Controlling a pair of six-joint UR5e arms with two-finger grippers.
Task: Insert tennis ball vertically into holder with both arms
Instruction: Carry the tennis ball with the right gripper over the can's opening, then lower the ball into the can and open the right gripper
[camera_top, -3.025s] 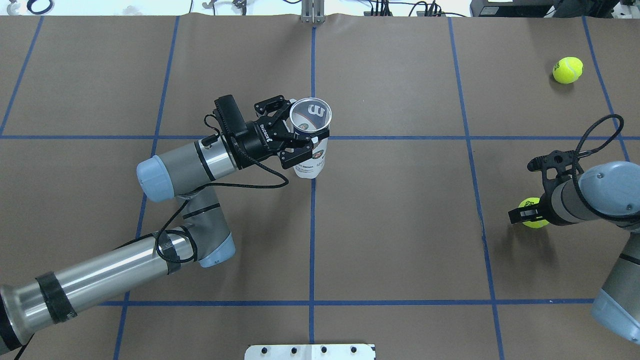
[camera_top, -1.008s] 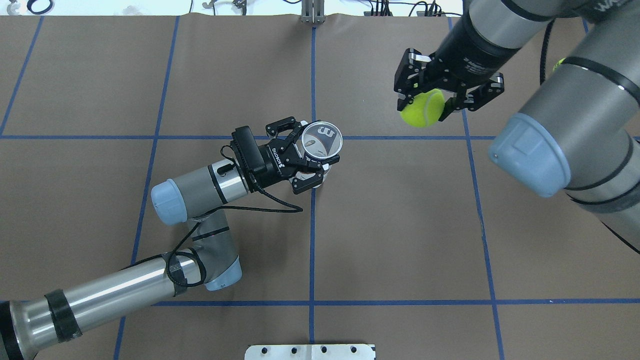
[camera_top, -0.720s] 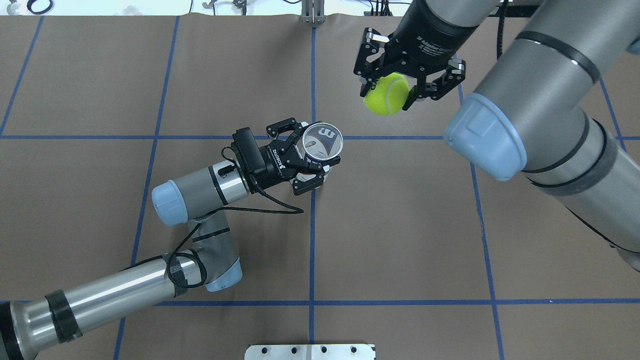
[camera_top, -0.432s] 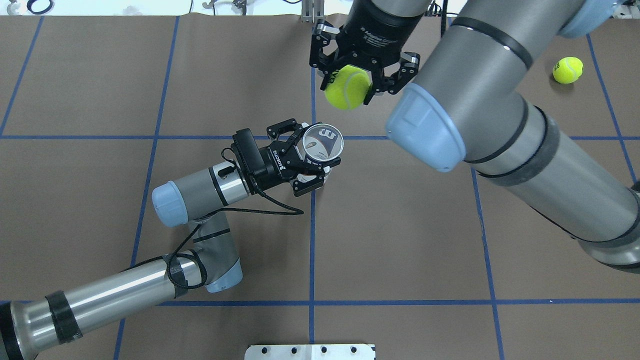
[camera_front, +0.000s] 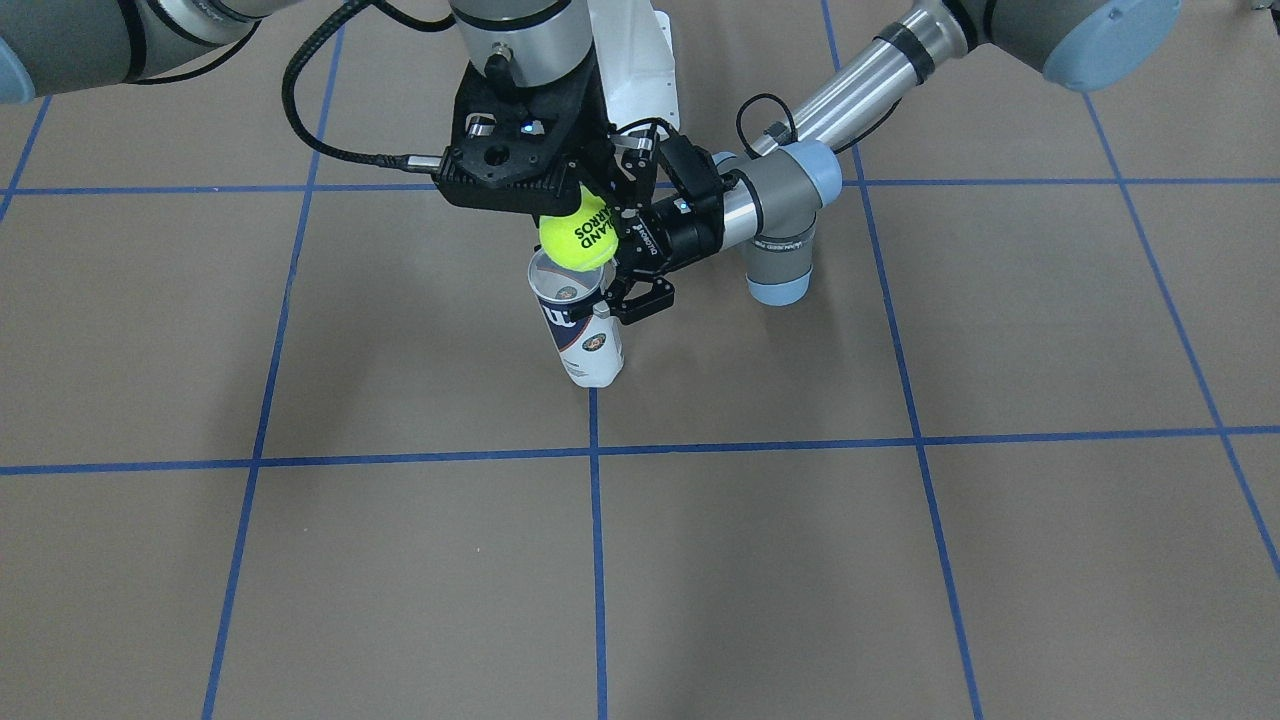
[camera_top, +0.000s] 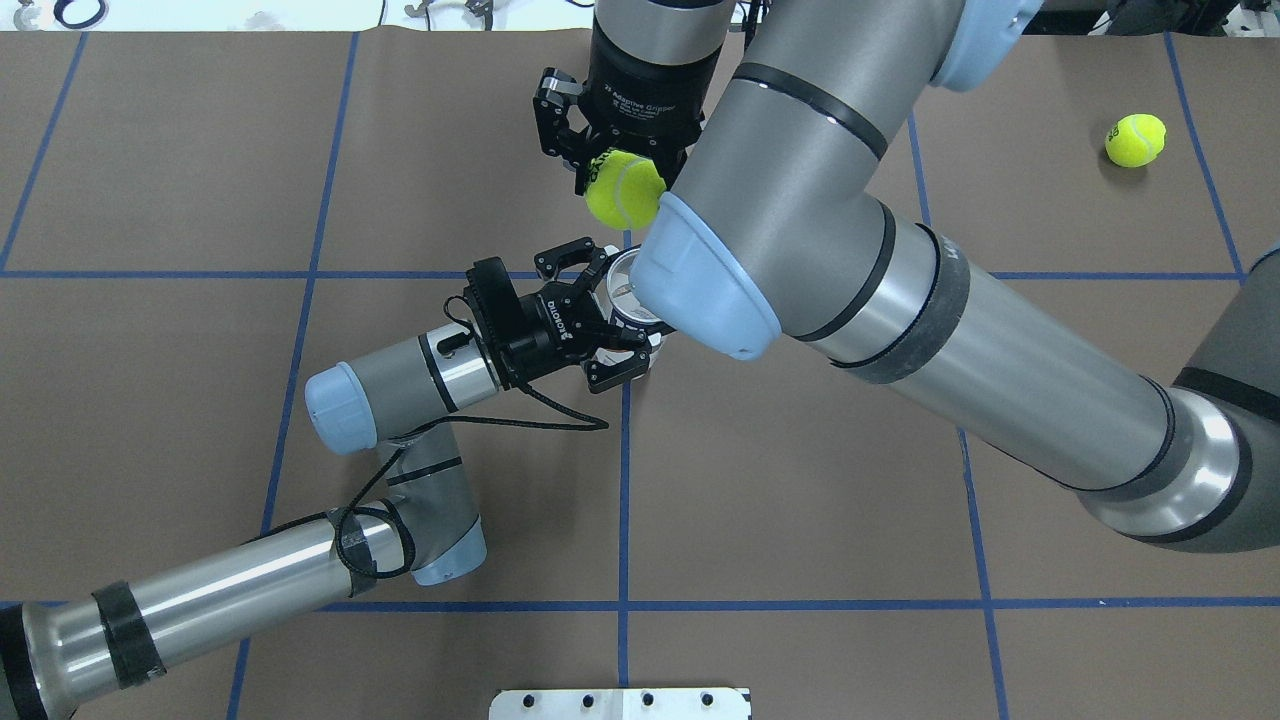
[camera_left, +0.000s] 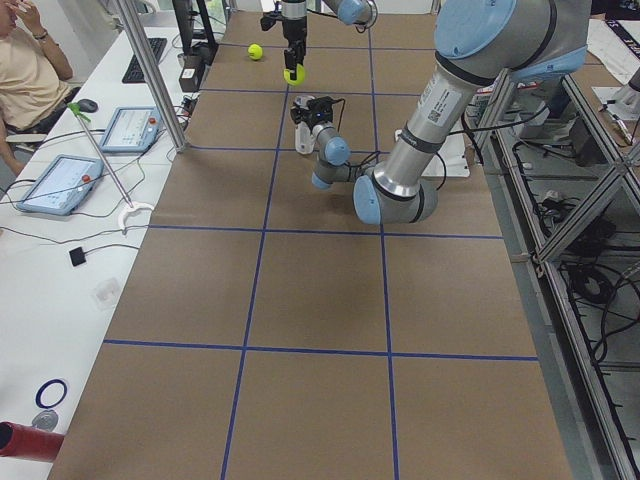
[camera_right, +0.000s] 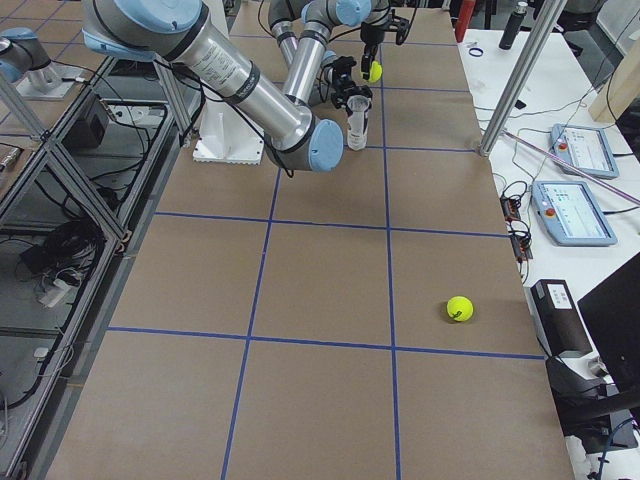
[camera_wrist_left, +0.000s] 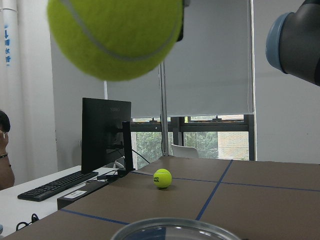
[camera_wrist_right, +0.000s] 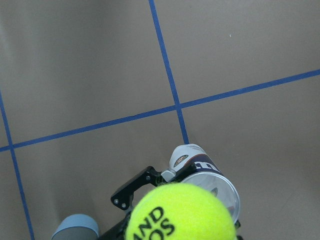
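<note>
My left gripper (camera_top: 612, 322) is shut on the holder (camera_front: 583, 335), a clear can with a white and navy label that stands upright on the table. Its metal rim shows at the bottom of the left wrist view (camera_wrist_left: 175, 231). My right gripper (camera_top: 622, 172) points down and is shut on the tennis ball (camera_top: 623, 188), neon yellow-green with black lettering (camera_front: 578, 240). The ball hangs just above the can's mouth, a little to the far side of it in the overhead view. In the right wrist view the ball (camera_wrist_right: 180, 212) overlaps the can (camera_wrist_right: 202, 172) below it.
A second tennis ball (camera_top: 1135, 139) lies at the table's far right corner, also in the exterior right view (camera_right: 459, 308). The white pedestal base (camera_top: 620, 703) sits at the robot's edge. My right arm's wrist (camera_top: 705, 290) hangs over the can. An operator (camera_left: 30, 70) sits beside the table.
My right arm lifted the ball from the table's right side and carried it leftward to just above the can. My left gripper and the can have stayed nearly still for the last second.
</note>
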